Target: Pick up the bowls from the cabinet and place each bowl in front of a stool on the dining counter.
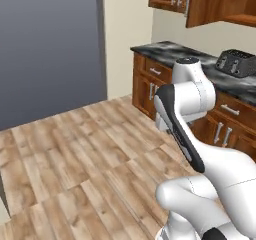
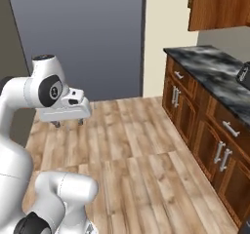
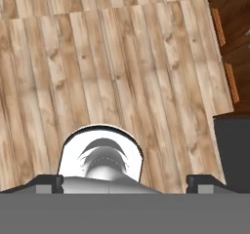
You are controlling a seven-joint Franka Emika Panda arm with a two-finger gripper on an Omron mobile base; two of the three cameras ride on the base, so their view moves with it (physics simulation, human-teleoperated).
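Bare pale-brown plank floor (image 2: 132, 145) open ahead; reddish-brown wooden drawer units (image 2: 205, 130) under black-grey marbled wall counter (image 2: 210, 67) block right side.

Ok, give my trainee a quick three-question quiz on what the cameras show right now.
1. True or false: the gripper is holding a bowl.
2. What appliance stands on the marbled wall counter?
A. kettle
B. toaster
C. blender
3. Fill in: below that counter are wooden ______ units with grey bar handles.

Key:
1. False. The jaws are open and empty, over the wooden floor.
2. B, the toaster.
3. Drawer: the drawer units.
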